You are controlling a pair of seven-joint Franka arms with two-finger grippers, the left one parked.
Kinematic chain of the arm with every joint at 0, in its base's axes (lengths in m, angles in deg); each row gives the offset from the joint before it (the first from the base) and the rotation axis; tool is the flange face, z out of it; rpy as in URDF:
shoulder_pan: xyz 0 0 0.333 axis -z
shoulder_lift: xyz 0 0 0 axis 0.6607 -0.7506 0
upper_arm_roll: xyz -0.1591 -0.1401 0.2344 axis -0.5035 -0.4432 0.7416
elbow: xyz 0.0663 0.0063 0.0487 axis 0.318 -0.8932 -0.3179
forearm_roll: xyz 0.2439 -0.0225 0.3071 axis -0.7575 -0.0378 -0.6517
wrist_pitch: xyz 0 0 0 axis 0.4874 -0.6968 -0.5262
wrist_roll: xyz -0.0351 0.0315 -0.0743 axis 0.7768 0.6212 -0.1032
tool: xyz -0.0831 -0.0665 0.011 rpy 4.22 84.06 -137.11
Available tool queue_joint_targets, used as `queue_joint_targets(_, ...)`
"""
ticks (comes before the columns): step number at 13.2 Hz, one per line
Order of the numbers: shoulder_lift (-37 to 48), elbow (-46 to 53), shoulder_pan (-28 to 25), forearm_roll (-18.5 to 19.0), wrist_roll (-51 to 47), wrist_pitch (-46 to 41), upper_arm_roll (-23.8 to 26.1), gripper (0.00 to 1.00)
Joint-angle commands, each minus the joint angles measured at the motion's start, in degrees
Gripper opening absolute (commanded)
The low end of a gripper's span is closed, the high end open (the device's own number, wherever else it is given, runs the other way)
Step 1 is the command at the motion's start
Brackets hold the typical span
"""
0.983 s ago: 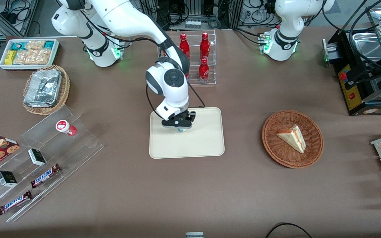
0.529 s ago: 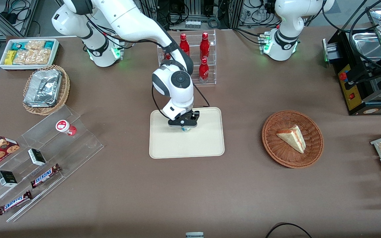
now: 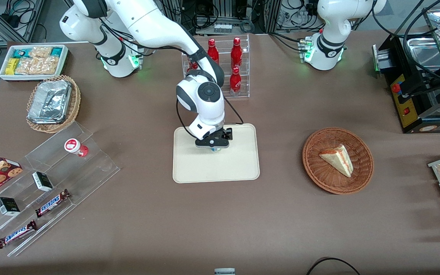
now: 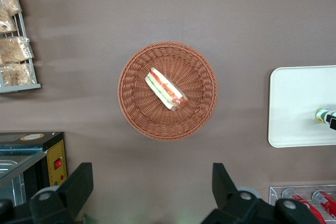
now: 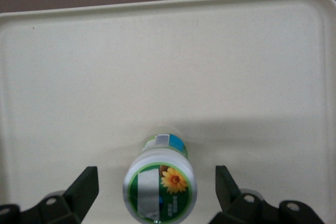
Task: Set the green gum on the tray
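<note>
Cream plastic fills the wrist view: the tray lies flat beneath the gripper, whose two dark fingers stand wide apart, holding nothing. Between them, with clear gaps to each, stands the green gum, upright on the tray, its long axis vertical and its lid facing straight up at the wrist camera, a sunflower printed on the green label.

From the front, the working arm folds down over the tray, wrist pointing straight down, the gripper just above the green gum, which sits in the tray's part farther from the front camera. Little of the bottle shows under the gripper.

Around the tray, taken as a clock face: a wicker basket holding a sandwich wedge at three o'clock, a clear rack of red bottles at twelve, and a red-lidded bottle on a stepped clear stand at nine.
</note>
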Motion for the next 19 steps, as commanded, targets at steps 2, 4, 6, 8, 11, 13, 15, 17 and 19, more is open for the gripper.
queue_joint_targets(2, 6.57, -0.61, 2.27, -1.09, 4.40, -6.41, 0.13, 1.00)
queue_joint_targets(4, 12.63, -2.18, 4.81, -1.09, 8.10, -12.22, 0.22, 1.00)
queue_joint_targets(6, 18.52, -3.86, 8.06, -1.09, 10.90, -18.27, 0.22, 1.00)
queue_joint_targets(8, 25.02, -6.40, 11.75, -1.09, 14.16, -24.61, 0.13, 1.00)
queue_joint_targets(11, 32.68, -7.91, 18.69, -1.00, 21.88, -33.66, -0.04, 1.00)
queue_joint_targets(13, 35.76, -7.82, 23.52, -1.00, 27.15, -37.71, -0.04, 1.00)
queue_joint_targets(15, 37.61, -7.29, 29.32, -0.74, 33.48, -41.76, 0.05, 1.00)
queue_joint_targets(17, 38.06, -5.20, 33.98, -0.30, 37.45, -44.75, 0.22, 1.00)
queue_joint_targets(19, 37.27, -1.86, 38.55, -0.38, 40.70, -47.56, 0.22, 1.00)
